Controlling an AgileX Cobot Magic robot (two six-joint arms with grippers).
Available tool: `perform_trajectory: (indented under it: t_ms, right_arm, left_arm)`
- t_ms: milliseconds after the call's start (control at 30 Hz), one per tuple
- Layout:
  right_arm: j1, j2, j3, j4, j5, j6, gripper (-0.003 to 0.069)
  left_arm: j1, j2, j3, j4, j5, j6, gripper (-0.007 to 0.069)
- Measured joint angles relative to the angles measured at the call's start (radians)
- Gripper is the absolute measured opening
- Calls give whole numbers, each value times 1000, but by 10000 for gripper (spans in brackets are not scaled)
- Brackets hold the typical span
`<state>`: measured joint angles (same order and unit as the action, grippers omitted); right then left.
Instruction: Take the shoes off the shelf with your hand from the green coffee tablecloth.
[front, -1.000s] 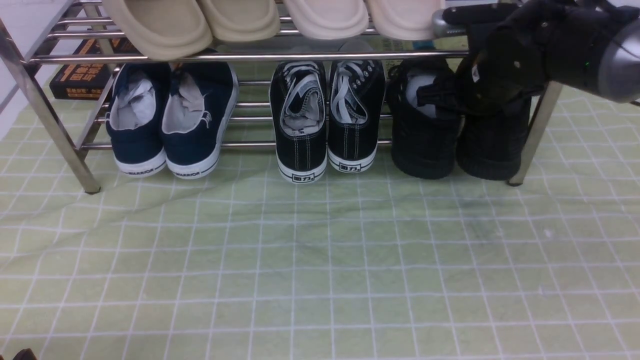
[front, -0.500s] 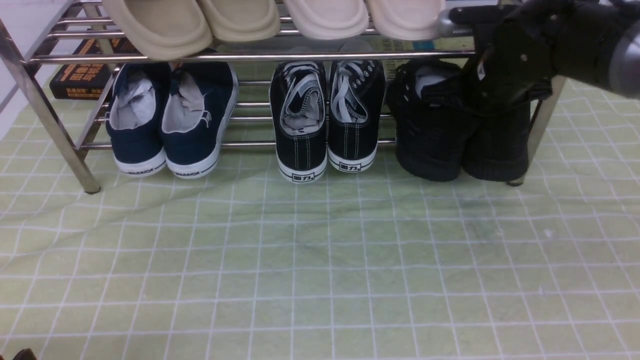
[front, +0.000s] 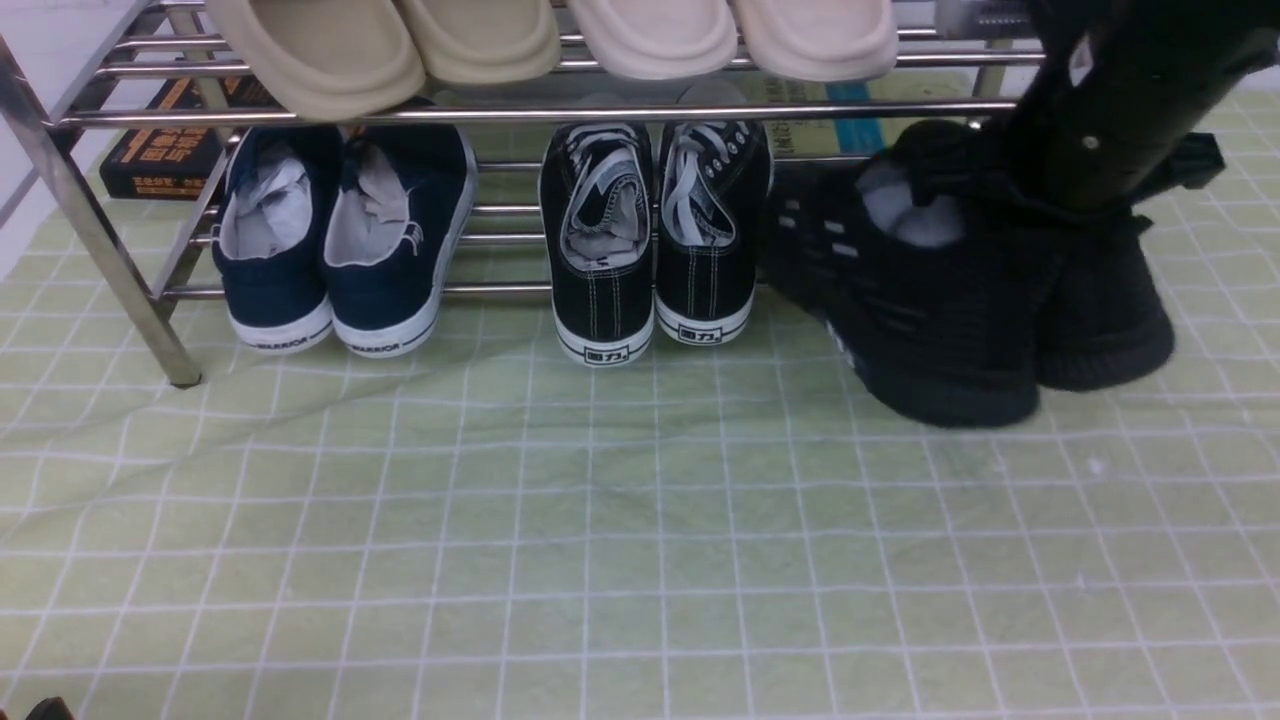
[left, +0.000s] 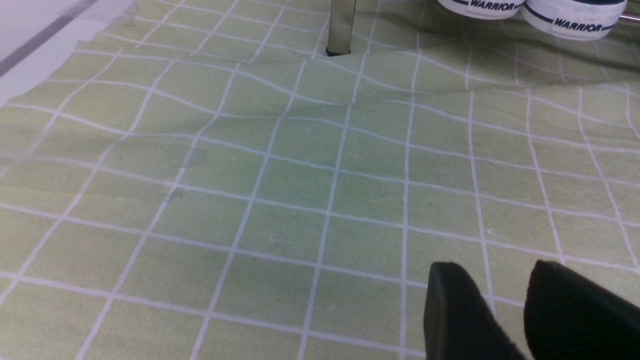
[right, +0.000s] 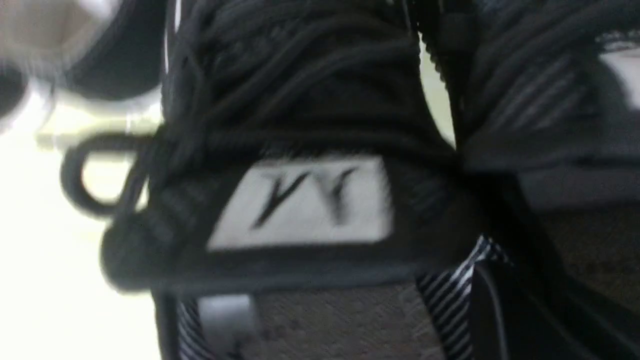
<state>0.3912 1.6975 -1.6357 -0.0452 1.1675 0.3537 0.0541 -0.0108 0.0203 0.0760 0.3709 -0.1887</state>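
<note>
The all-black knit shoes (front: 930, 310) are out in front of the chrome shelf (front: 500, 112), at its right end, over the green tablecloth (front: 640, 520). They tilt, with the toes still near the lower tier. My right gripper (front: 1015, 195) is shut on the inner collars of both shoes from above. In the right wrist view a black finger (right: 500, 310) sits inside a shoe beside the white tongue label (right: 300, 200). My left gripper (left: 497, 270) is open and empty, low over the tablecloth (left: 300, 175), far from the shoes.
A navy white-soled pair (front: 340, 240) and a black canvas white-laced pair (front: 655, 240) stand on the lower tier. Beige slippers (front: 480, 40) lie on the top tier. A black book (front: 160, 150) lies behind the shelf's left leg (front: 110, 260); that leg also shows in the left wrist view (left: 341, 27).
My right gripper has lifted and pulled the black knit pair forward and to the right, out from under the top tier. The other shoes have not moved.
</note>
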Motion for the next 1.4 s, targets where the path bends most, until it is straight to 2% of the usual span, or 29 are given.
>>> perform_trajectory:
  t_ms: [100, 300, 633, 767, 1033, 1400]
  right_arm:
    - [0, -27, 0, 28, 82, -27, 25]
    - [44, -127, 44, 24, 88, -52, 25]
    - [159, -350, 287, 11, 98, 57, 25]
    - [183, -395, 421, 12, 41, 88, 25]
    - [187, -397, 633, 9, -268, 98, 25]
    - [187, -386, 649, 5, -370, 102, 25]
  left_arm:
    - [0, 0, 0, 0, 0, 0, 242]
    - [0, 0, 0, 0, 0, 0, 242]
    - [0, 0, 0, 0, 0, 0, 242]
    - [0, 0, 0, 0, 0, 0, 242]
    - [0, 0, 0, 0, 0, 0, 242]
    - [0, 0, 0, 0, 0, 0, 242]
